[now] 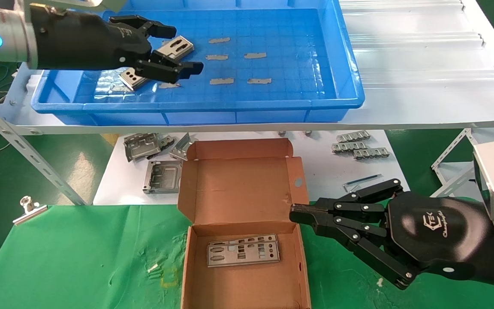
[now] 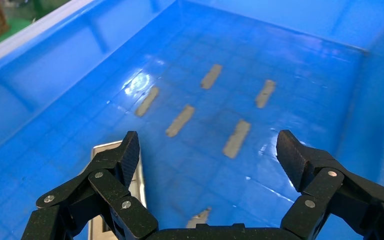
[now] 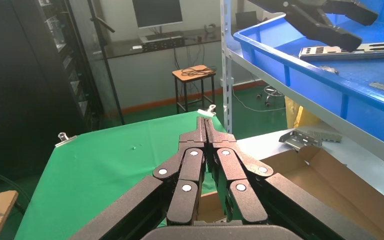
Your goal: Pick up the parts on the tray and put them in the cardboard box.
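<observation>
One silver-grey part (image 1: 179, 45) lies at the left end of the blue tray (image 1: 272, 105). My left gripper (image 1: 183, 49) hovers open just above it, with the part under one finger. In the left wrist view the gripper (image 2: 208, 150) is open over the tray floor (image 2: 300, 65), and an edge of the part (image 2: 104, 148) shows beside one finger. The cardboard box (image 1: 238, 180) stands open below, with two parts (image 1: 242, 252) lying flat inside. My right gripper (image 1: 299, 213) is shut and empty at the box's right wall; it also shows in the right wrist view (image 3: 205, 122).
Several small grey strips (image 1: 234, 56) lie on the tray floor. Bent grey brackets (image 1: 152, 148) and small chain-like pieces (image 1: 360, 148) lie on the white shelf behind the box. A metal clip (image 1: 28, 209) sits on the green cloth (image 1: 79, 257).
</observation>
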`<state>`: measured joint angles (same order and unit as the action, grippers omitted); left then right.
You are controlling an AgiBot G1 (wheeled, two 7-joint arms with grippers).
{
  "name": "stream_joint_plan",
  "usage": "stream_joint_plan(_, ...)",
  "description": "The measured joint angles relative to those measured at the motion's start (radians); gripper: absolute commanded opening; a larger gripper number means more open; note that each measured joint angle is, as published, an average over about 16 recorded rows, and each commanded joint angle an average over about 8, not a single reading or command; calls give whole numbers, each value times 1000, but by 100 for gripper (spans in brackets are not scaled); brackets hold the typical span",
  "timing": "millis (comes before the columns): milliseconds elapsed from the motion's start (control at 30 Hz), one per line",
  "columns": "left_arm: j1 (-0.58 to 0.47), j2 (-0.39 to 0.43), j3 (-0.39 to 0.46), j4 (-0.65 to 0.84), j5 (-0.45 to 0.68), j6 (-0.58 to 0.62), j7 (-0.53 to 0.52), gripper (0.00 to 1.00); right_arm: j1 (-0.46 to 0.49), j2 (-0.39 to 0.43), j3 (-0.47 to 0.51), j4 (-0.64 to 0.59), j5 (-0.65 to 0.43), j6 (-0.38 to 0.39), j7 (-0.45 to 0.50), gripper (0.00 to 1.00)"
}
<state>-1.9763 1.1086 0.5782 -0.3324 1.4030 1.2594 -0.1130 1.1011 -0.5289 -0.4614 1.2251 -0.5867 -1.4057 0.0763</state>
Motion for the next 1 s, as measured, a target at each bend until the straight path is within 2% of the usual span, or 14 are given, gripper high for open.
stream_joint_plan(233,-52,50,8,148,22,-64,52,100,0,0,0,0,0,0,0,0)
stream_joint_plan(300,-60,61,9,177,25,-87,65,100,0,0,0,0,0,0,0,7)
stream_joint_plan(500,-70,92,6,243,26,-174,92,100,0,0,0,0,0,0,0,82)
stream_joint_plan(567,-70,101,5,261,25,-203,94,100,0,0,0,0,0,0,0,100)
stream_joint_plan(800,-71,131,4,303,27,-288,89,100,0,0,0,0,0,0,0,100)
stream_joint_plan(1000,-72,141,3,319,25,-304,83,100,0,0,0,0,0,0,0,100)
